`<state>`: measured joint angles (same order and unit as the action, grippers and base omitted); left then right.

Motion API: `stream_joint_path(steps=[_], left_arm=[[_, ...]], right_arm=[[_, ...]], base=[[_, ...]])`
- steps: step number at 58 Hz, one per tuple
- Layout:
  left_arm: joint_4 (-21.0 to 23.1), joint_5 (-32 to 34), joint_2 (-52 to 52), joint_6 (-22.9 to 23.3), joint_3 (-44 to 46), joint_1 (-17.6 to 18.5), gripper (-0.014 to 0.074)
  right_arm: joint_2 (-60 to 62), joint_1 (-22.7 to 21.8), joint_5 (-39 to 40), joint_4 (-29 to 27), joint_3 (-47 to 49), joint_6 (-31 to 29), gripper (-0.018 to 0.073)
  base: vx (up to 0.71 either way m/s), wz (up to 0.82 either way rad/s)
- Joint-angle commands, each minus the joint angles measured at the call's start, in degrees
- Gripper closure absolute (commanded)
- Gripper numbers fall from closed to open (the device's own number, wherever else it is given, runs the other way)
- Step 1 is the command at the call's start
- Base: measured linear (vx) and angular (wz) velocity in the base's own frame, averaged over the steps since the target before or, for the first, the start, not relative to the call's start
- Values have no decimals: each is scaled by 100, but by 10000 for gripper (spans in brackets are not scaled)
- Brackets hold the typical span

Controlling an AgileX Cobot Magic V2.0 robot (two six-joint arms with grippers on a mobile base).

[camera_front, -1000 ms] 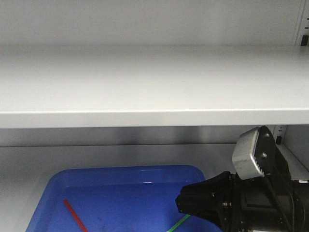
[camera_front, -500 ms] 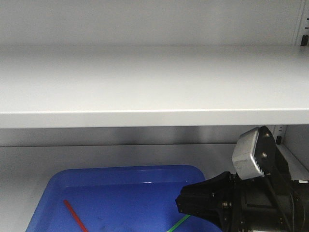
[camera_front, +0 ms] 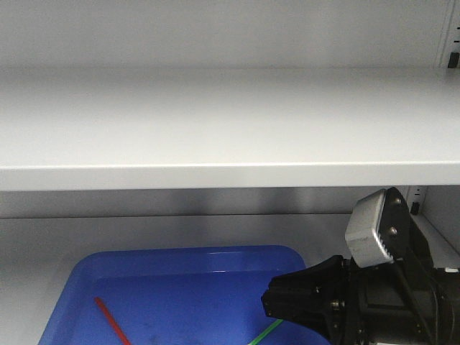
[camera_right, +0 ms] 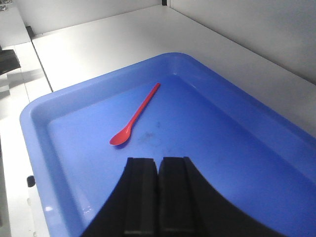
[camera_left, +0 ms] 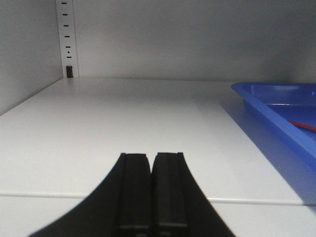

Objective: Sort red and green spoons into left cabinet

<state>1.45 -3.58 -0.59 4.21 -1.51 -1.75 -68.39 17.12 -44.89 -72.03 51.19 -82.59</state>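
Red spoon (camera_right: 136, 116) lies flat in blue tray (camera_right: 34, 116), toward its far side in the right wrist view. Green spoon (camera_front: 266, 333) only partly visible at the tray's near edge, beside the right arm. Tray sits on the cabinet's lower shelf (camera_left: 108, 118). Right pincer (camera_right: 158, 190) pressed together above the tray, empty. Left pincer (camera_left: 150, 190) pressed together over bare shelf, empty.

Glossy plastic tray (camera_right: 237, 133), matt shelf (camera_front: 215, 122)
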Motion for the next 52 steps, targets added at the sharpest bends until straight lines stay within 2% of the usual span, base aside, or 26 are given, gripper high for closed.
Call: stream_joint_path(steps=[1, 30, 39, 52], left_arm=[[26, 455, -113, 62, -100, 3, 600], [26, 455, -113, 62, -100, 3, 600], [26, 455, -113, 62, -100, 3, 600], [26, 455, -113, 62, -100, 3, 600]], right_arm=[[143, -7, -7, -299, 193, -24, 562], [105, -7, -17, -303, 193, -19, 562], [285, -7, -2, -210, 170, 287, 562], [1211, -7, 862, -378, -788, 344, 562]], base=[[0, 0], [0, 0], [0, 0], [0, 0]])
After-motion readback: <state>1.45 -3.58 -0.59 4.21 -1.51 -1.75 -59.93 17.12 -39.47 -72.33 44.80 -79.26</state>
